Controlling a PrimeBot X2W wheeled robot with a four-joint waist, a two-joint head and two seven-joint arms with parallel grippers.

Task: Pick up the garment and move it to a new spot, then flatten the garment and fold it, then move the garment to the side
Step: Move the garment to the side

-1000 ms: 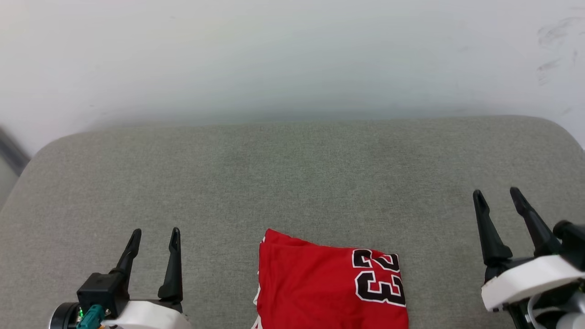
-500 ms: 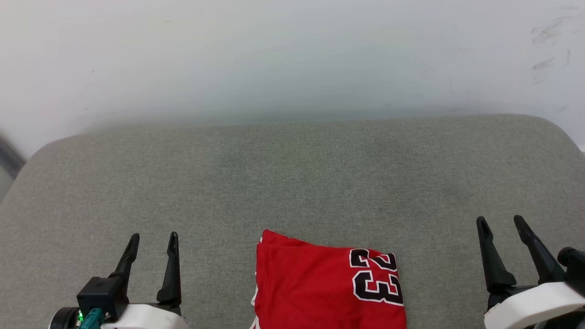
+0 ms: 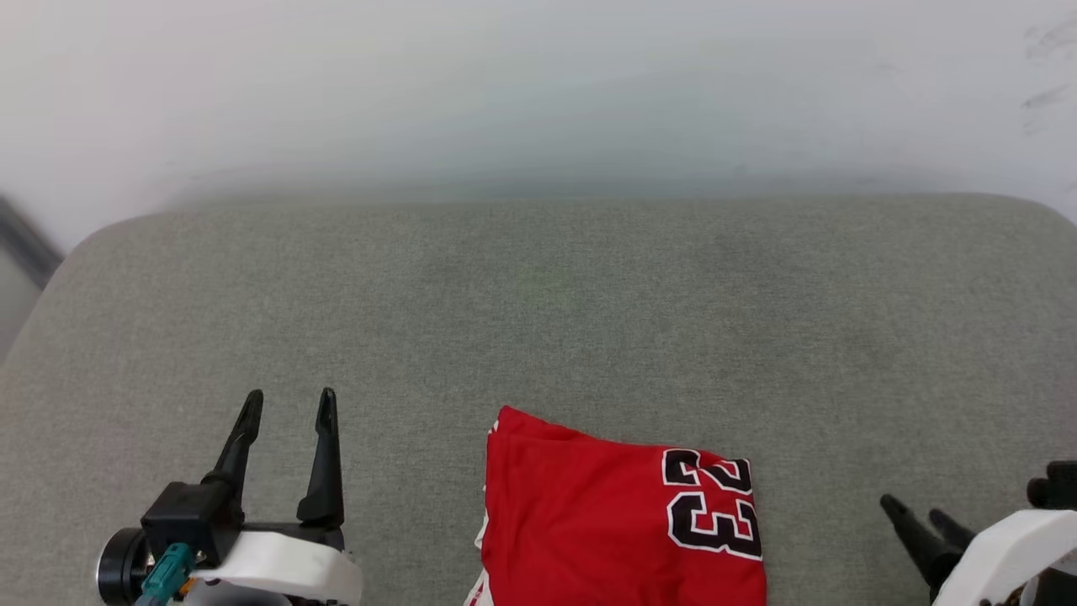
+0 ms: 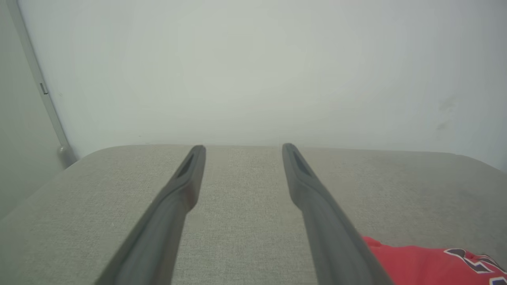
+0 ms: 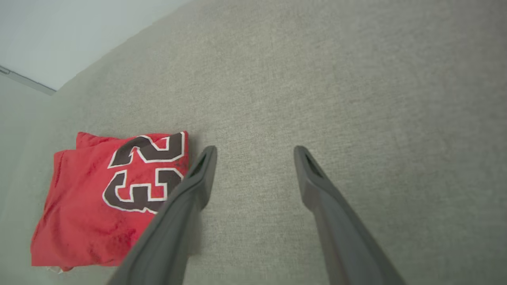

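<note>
Lying folded, red garment (image 3: 589,522) shows 23; left gripper (image 3: 289,396) and right gripper (image 3: 911,507) spread apart, empty

Garment (image 3: 589,522): thin soft cloth, bright red, matt, lightly creased. Number 23 (image 3: 711,505) on it: flat black w/ white edging, smooth-looking; can't tell if printed or stitched. Cushion (image 3: 538,320): grey woven upholstery, matt, fine rough weave. Wall (image 3: 538,84): smooth matt white paint, few dark scuffs at top right. Left gripper (image 3: 289,396) & right gripper (image 3: 913,509): dark matt plastic, smooth; wrist shells (image 3: 286,568) white plastic, semi-gloss.
</note>
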